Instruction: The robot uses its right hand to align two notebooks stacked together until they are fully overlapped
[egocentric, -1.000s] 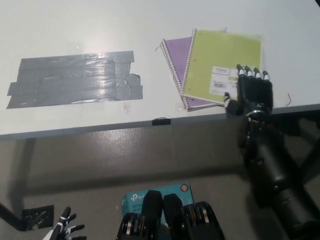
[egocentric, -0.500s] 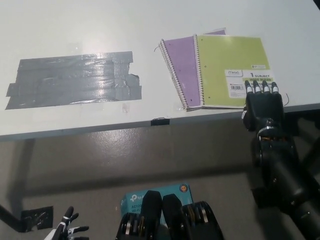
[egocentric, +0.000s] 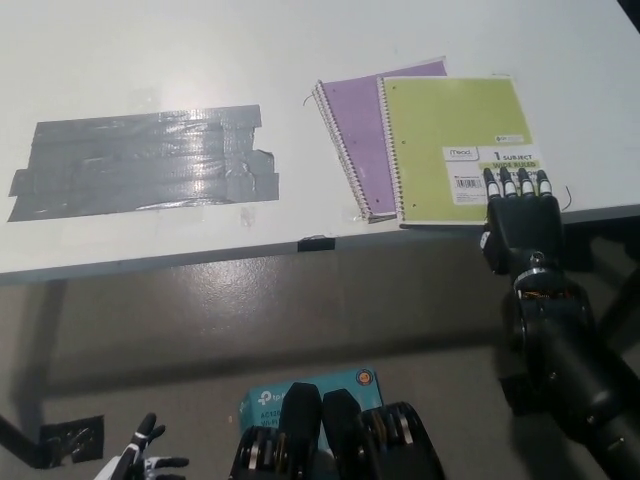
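Observation:
A lime-green spiral notebook (egocentric: 455, 148) lies on top of a purple spiral notebook (egocentric: 361, 140) near the white table's front edge. The purple one sticks out to the left and is turned at a slant under the green one. My black right hand (egocentric: 520, 215) rests flat with its fingertips on the green notebook's near right corner, by the printed label; its fingers are spread and hold nothing. My white left hand (egocentric: 145, 462) hangs low at the picture's bottom left, fingers apart.
A wide patch of grey tape (egocentric: 145, 160) covers the table's left part. The table's front edge (egocentric: 200, 255) runs across the picture, with a small black tab (egocentric: 316, 243) on it. A teal box (egocentric: 270, 400) lies on the floor below.
The green notebook has turned counterclockwise and slid right, from slanted to nearly square with the table edge, uncovering more purple cover. My right hand drew back to its near right corner.

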